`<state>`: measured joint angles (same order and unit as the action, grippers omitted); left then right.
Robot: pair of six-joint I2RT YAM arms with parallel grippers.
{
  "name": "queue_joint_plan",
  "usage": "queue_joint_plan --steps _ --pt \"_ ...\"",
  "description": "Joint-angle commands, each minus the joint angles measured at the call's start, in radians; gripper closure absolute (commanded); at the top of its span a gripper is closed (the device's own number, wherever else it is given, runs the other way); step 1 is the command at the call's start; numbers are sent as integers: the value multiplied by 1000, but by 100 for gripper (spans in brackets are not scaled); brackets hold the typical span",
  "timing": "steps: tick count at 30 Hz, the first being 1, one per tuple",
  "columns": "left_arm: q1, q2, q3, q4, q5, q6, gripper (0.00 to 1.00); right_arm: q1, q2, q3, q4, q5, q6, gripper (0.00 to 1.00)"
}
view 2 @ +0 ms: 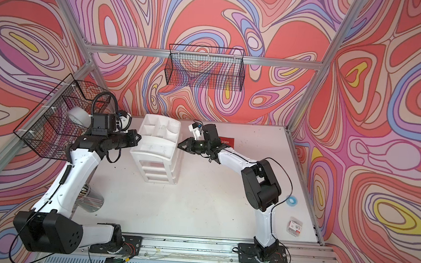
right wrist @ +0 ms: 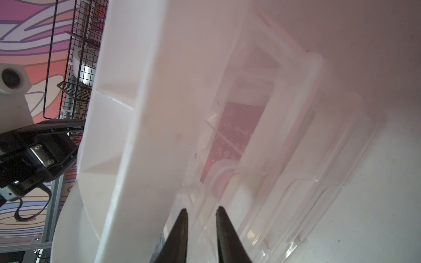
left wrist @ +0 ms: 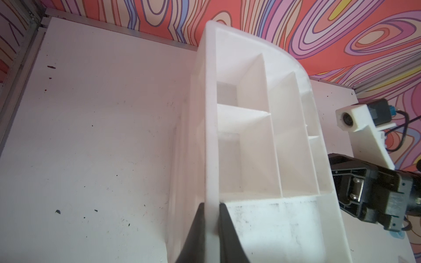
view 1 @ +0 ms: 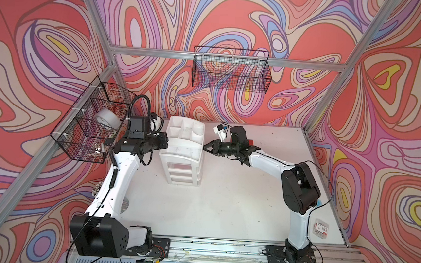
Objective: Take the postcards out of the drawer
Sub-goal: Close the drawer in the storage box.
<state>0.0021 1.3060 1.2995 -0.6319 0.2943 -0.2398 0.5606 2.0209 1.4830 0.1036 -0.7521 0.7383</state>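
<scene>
Black fingertips (left wrist: pixel 226 232) of the left gripper (left wrist: pixel 211 205) sit nearest the lens, clenched on the thin side wall of the white organizer (left wrist: pixel 210 113), which stands just left of frame centre in both top views. At the organizer's opposite side, the right gripper (right wrist: pixel 202 209) has its jaws narrowly apart, with the clear plastic of the drawer (right wrist: pixel 284 182) at the tips (cannot tell if it actually pinches anything). One red postcard (right wrist: pixel 234 132) shows through the clear drawer. Another red card (view 2: pixel 226 141) lies on the table (view 2: pixel 198 208) right of centre, half hidden behind the right wrist. Judgement: extraction is partway and the drawer step is in hand. Risks:
- the right tips could slip off the slick plastic
- a hard pull could drag or tip the light organizer if the left pinch creeps off that wall
- a drawer coming fully out would dump the cards
- flat cards resist pinching
</scene>
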Motion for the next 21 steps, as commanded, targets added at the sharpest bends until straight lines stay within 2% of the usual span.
queue_joint_plan --steps 1,3,7,10,21 --pt "-19 23 -20 -28 74 17 89 50 30 26 38 -32 8 76" --pt "-19 21 -20 -30 64 14 88 50 24 20 30 -23 2 76" --pt "-19 7 -17 -23 23 -1 78 50 8 15 9 -17 -15 76" --pt "-18 -3 -1 -11 51 -3 73 49 2 3 5 -12 -19 76" --pt "-13 10 85 -13 50 -7 68 14 -40 -80 72 3 11 73"
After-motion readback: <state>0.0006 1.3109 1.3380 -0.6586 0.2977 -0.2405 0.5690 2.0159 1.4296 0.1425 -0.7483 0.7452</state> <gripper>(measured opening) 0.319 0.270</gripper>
